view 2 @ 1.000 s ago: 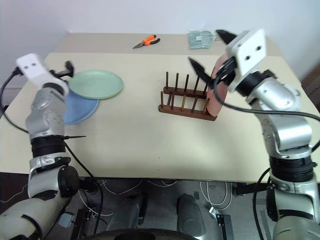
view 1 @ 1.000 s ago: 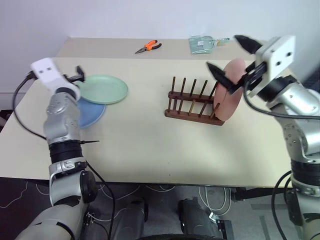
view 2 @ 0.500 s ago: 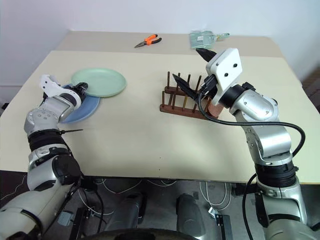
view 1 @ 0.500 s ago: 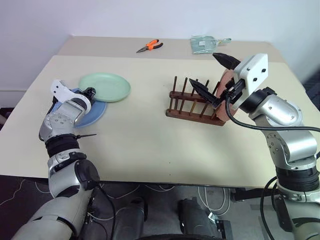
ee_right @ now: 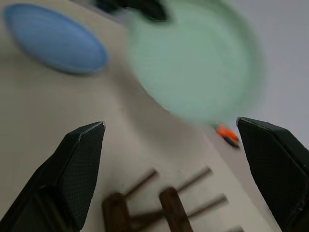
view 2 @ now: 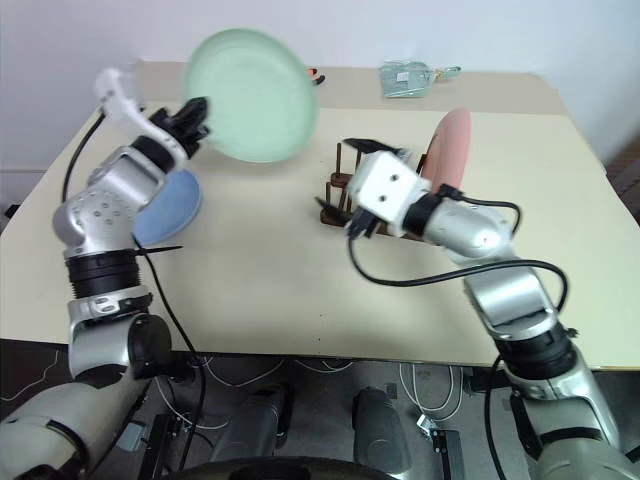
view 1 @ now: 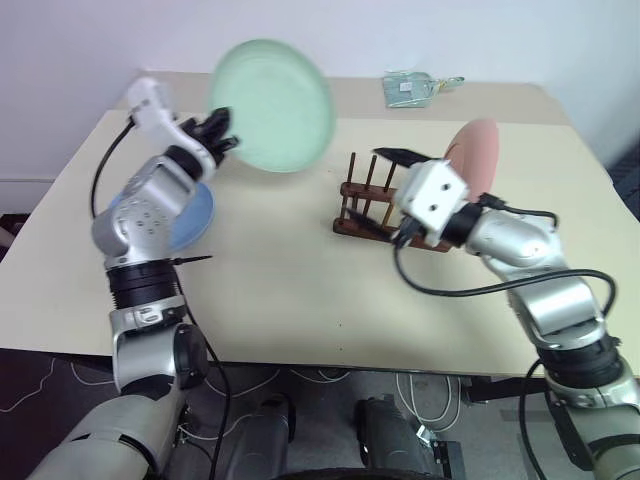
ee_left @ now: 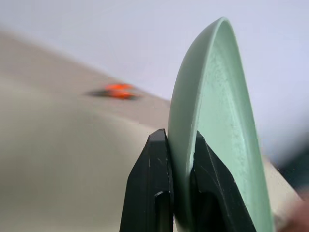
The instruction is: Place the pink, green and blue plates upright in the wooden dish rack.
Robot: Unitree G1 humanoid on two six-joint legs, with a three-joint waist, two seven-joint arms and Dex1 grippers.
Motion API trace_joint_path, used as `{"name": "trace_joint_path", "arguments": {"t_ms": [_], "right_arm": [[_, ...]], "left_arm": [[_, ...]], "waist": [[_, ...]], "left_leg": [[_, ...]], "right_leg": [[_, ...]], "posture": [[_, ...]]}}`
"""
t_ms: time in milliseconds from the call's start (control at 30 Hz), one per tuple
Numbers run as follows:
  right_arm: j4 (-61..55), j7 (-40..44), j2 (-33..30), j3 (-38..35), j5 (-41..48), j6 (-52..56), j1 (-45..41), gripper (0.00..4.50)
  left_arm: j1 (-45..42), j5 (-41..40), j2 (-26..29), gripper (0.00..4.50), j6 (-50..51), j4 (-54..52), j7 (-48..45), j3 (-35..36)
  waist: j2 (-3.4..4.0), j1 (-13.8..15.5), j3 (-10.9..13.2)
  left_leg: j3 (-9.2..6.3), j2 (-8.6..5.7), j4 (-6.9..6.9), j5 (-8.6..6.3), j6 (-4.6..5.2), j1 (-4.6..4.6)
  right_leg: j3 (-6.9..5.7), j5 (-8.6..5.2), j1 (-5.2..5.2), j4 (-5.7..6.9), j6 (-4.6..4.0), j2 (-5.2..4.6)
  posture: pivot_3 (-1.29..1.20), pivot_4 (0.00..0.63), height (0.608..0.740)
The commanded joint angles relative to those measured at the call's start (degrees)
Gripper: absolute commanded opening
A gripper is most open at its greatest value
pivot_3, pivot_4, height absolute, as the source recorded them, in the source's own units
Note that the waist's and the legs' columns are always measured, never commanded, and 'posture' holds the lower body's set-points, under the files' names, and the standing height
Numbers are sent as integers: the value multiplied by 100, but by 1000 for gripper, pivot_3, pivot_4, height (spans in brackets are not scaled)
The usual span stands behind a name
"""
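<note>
The left hand point(ee_left: 179, 193) is clamped on the rim of the green plate point(view 1: 272, 92), which it holds up in the air above the counter point(view 1: 280, 290), the plate standing nearly on edge with its hollow face turned toward the right hand. Below and just behind the left hand, the blue plate point(view 1: 185, 217) lies flat on the counter. The right hand point(ee_right: 174, 159) has its two black fingers point(ee_right: 77, 169) spread wide with nothing between them; it is held high over the near side of the wooden dish rack point(view 1: 362, 200), pointing toward the green plate. Just beyond the right hand, the pink plate point(view 1: 478, 150) stands upright at the rack's far end. Orange pliers point(ee_left: 117, 90) lie on the counter, well beyond the left hand.
</note>
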Motion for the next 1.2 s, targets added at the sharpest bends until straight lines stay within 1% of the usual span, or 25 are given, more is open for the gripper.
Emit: {"name": "trace_joint_path", "arguments": {"t_ms": [33,133,233,267,333,400,433,467,500,567,633,667,700,767,800,867,900,933,967,1033,1100,1200], "right_arm": [[502,-333,219,284,-957,-518,-427,4500],[961,-449,273,513,-1610,-881,-626,4500],[1196,-437,290,585,-1937,-1066,-568,3622],[1225,-437,301,575,-2005,-1102,-540,3171],[1247,-455,340,528,-2126,-1129,-510,2130],[1254,-491,381,473,-2235,-1142,-494,1018],[1253,-493,391,454,-2282,-1157,-483,483],[1253,-490,397,438,-2323,-1178,-472,62],[1253,-489,405,424,-2362,-1202,-462,0],[1246,-503,419,403,-2455,-1245,-447,0],[1224,-550,437,379,-2570,-1261,-428,0],[1202,-596,436,344,-2633,-1258,-403,0],[1147,-700,459,223,-2643,-1226,-331,0],[948,-963,631,-215,-2393,-1079,-129,0],[821,-1026,741,-449,-2176,-1036,-56,0],[327,-1030,1289,-1119,-1092,-688,52,0],[50,-1017,1596,-1420,-483,-423,95,0],[-296,-1047,1982,-1731,271,56,133,0],[-573,-1123,2291,-1964,843,500,161,0],[-995,-1408,2784,-2300,1629,1217,243,0],[-1245,-1835,3184,-2540,2152,1679,314,0],[-1458,-2318,3551,-2713,2672,2091,437,0]], "left_arm": [[-115,-379,-191,22,457,-839,187,-202],[-80,-584,-335,22,701,-1170,291,-249],[-44,-658,-382,0,793,-1312,382,-273],[-43,-684,-388,0,810,-1308,402,-251],[-25,-748,-379,0,859,-1309,404,-221],[1,-779,-353,0,886,-1309,384,-213],[12,-845,-372,371,879,-1299,364,-168],[20,-919,-406,756,850,-1292,350,-108],[19,-966,-435,1070,816,-1290,337,-60],[-8,-1010,-450,2030,739,-1301,299,-21],[-98,-850,-389,3081,478,-1280,282,-32],[-203,-402,-245,3596,-94,-1177,300,-59],[-391,-144,-122,4065,-658,-863,429,179],[-561,534,267,4065,-1828,-199,581,444],[-490,947,514,4065,-2228,35,554,307],[-13,1917,1043,4065,-2868,407,157,-435],[209,2222,1185,4065,-3121,562,-42,-716],[454,2361,1220,4065,-3359,678,-292,-917],[638,2406,1198,4065,-3509,764,-504,-1039],[1017,2548,1112,4065,-3827,793,-944,-1356],[1356,2706,1006,4065,-4170,702,-1306,-1671],[1774,2590,821,4065,-4274,591,-1827,-1949]], "waist": [[0,-33,0],[0,-44,1],[0,-21,1],[0,-17,1],[0,-9,1],[-1,-7,1],[0,-6,1],[0,-13,1],[-1,-11,1],[-1,-5,1],[-1,-3,1],[-1,-2,1],[-2,1,2],[-3,-15,3],[-1,-36,2],[4,-54,-1],[8,-45,-3],[13,-25,-6],[14,20,-7],[6,76,-4],[3,96,-3],[6,82,-4]], "left_leg": [[0,2,-1,1,-1,0],[1,5,-5,3,-4,1],[1,5,-6,4,-7,2],[1,5,-6,4,-7,1],[1,4,-5,4,-7,1],[1,4,-5,4,-7,1],[1,4,-5,5,-7,1],[1,4,-5,5,-7,2],[1,4,-5,5,-7,1],[0,4,-5,5,-7,1],[1,4,-4,5,-7,2],[1,4,-4,5,-8,1],[1,4,-4,5,-8,1],[1,4,-6,9,-14,1],[3,7,-9,10,-17,1],[17,9,-24,11,-17,10],[21,11,-35,11,-17,17],[21,11,-41,11,-17,20],[18,12,-44,11,-16,21],[-6,9,-35,11,-16,14],[-12,6,-23,11,-16,2],[-10,7,-19,11,-16,-1]], "right_leg": [[0,0,-2,1,0,1],[1,2,-9,6,-3,4],[1,2,-10,5,-3,5],[1,2,-8,4,-3,4],[2,2,-7,4,-3,4],[2,2,-6,3,-3,4],[1,2,-6,3,-3,4],[1,2,-6,3,-3,4],[2,2,-7,4,-3,4],[1,2,-6,4,-3,5],[1,2,-5,3,-3,4],[1,2,-5,2,-3,4],[1,2,-5,2,-3,4],[1,3,-8,3,-6,6],[3,6,-12,3,-11,9],[16,7,-16,3,-12,10],[20,7,-15,3,-12,10],[20,7,-14,3,-12,10],[19,7,-13,4,-12,11],[3,6,-2,1,-12,11],[0,8,-4,-2,-14,9],[1,12,-14,2,-21,7]], "posture": [[0,150,740],[0,150,740],[0,150,740],[0,150,740],[0,150,740],[0,150,740],[0,150,740],[0,150,740],[0,150,740],[0,150,740],[0,150,740],[0,150,740],[0,150,740],[0,150,740],[0,150,740],[0,150,740],[0,150,740],[0,150,740],[0,150,740],[0,150,740],[0,150,740],[0,150,740]]}}
